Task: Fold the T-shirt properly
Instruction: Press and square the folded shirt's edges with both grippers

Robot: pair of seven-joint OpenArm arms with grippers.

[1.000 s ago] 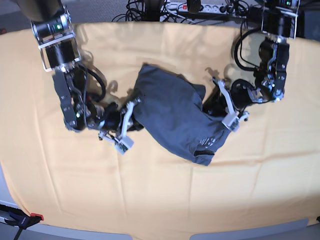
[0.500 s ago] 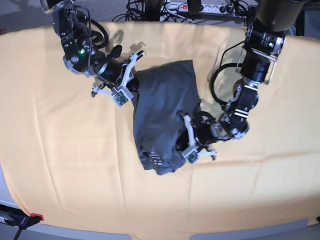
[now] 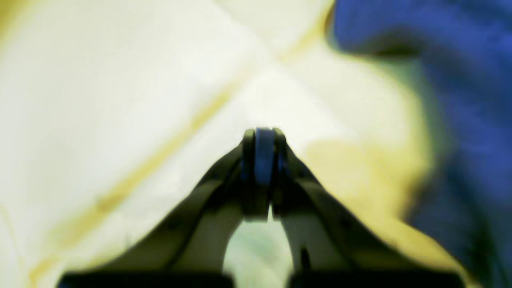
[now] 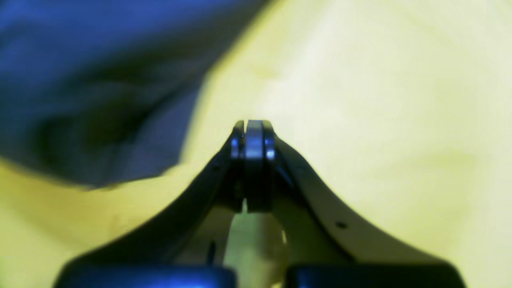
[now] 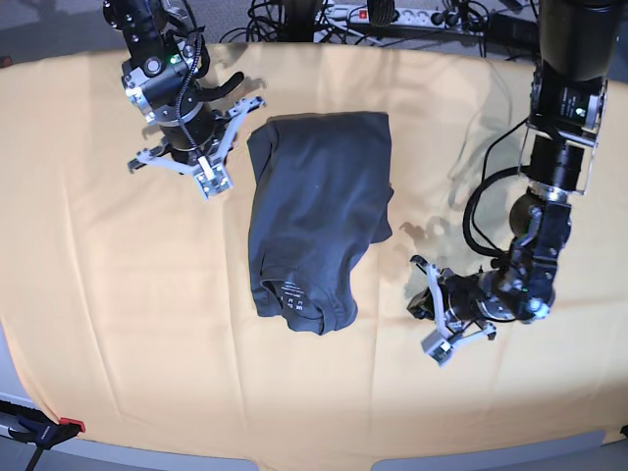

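The dark slate-grey T-shirt (image 5: 316, 211) lies folded into a long narrow shape in the middle of the orange-covered table (image 5: 118, 324), with its collar and white label (image 5: 295, 296) at the near end. My right gripper (image 5: 208, 175) is shut and empty, just left of the shirt's far end. In the right wrist view the gripper (image 4: 248, 126) is over bare cloth, with the shirt (image 4: 92, 80) at upper left. My left gripper (image 5: 436, 324) is shut and empty, right of the shirt's near end. In the left wrist view the gripper (image 3: 259, 134) is shut, with the shirt (image 3: 464, 104) at right.
A power strip (image 5: 392, 14) and a tangle of black cables lie beyond the table's far edge. A red-and-black clamp (image 5: 54, 428) grips the front left corner. The orange cover shows soft creases around the shirt.
Both grippers have let go of the shirt and drawn away from it, the left to the right, the right slightly left. The shirt now lies flat and straightened.
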